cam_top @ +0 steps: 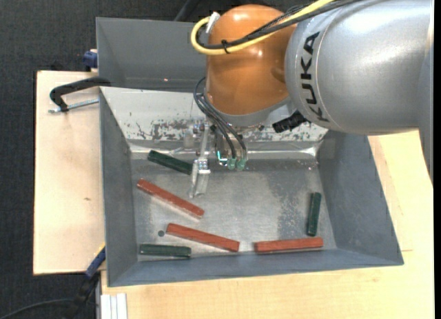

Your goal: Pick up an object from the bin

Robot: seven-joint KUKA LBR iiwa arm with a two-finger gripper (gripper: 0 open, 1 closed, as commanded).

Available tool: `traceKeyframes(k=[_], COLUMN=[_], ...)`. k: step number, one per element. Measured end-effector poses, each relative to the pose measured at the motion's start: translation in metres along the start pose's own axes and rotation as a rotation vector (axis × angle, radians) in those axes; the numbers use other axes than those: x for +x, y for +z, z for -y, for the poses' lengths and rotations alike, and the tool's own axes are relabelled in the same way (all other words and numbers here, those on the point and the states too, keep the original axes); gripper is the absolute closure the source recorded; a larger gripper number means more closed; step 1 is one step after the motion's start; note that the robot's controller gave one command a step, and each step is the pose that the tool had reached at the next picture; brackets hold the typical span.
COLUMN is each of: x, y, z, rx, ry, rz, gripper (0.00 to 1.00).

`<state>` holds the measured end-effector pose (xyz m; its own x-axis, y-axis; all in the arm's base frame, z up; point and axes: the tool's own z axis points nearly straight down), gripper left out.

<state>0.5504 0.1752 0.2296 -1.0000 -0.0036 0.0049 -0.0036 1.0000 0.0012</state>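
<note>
My gripper hangs below the orange wrist cover over the bin's back left part. Its metal tip stands just right of a dark green stick that lies slanted near the back wall; whether they touch is not clear. A red stick lies slanted just below and left of the tip. Nothing shows in the gripper's hold.
Along the front of the bin lie a second red stick, a third red stick and a dark green stick. Another green stick stands along the right side. The arm covers the bin's back right corner.
</note>
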Motion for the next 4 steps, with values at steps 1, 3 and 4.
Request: traceKeyframes(k=[1, 3, 4], x=[-0.0029, -0.0042, -0.0042], y=[0.1611, 0.1586, 0.1586], z=[-0.0251, -0.0256, -0.0256], rx=[0.002, 0.000, 0.000], ry=[-0.371, -0.370, -0.369], rz=[0.001, 0.006, 0.006], gripper=[0.00, 1.00, 1.00])
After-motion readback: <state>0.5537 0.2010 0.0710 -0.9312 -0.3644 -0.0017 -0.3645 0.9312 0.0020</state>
